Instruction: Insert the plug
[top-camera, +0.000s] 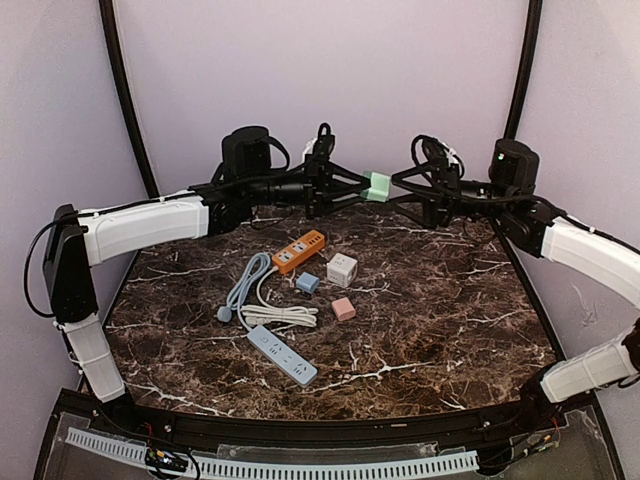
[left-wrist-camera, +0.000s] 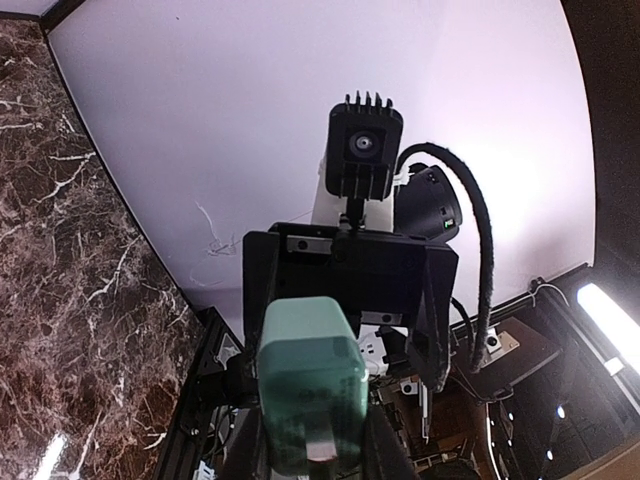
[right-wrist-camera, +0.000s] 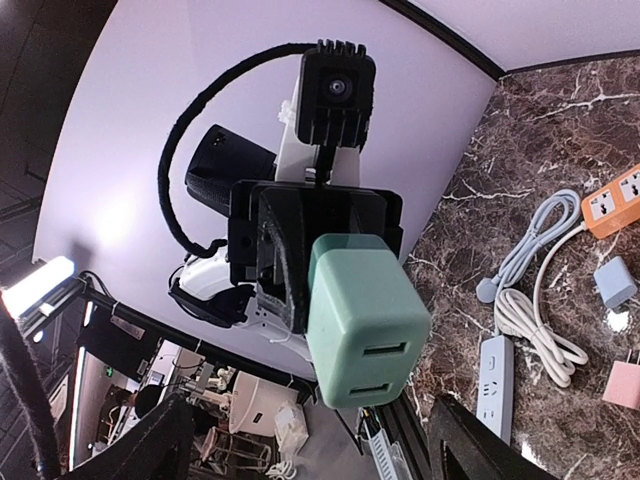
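Note:
A mint-green plug (top-camera: 379, 186) hangs in the air above the back edge of the table, between my two raised arms. My left gripper (top-camera: 364, 186) is shut on it. In the left wrist view the plug (left-wrist-camera: 309, 385) sits between that gripper's dark fingers, with a prong showing at its near end. My right gripper (top-camera: 397, 188) faces it from the right and stands open. In the right wrist view the plug (right-wrist-camera: 365, 318) shows two slots, and the right fingers (right-wrist-camera: 480, 445) stand wide apart on either side without touching it.
On the marble table (top-camera: 450, 310) lie an orange power strip (top-camera: 299, 251), a pale blue power strip (top-camera: 282, 355) with a coiled cable (top-camera: 255, 295), a white cube adapter (top-camera: 342, 268), a small blue adapter (top-camera: 307, 283) and a pink one (top-camera: 343, 308).

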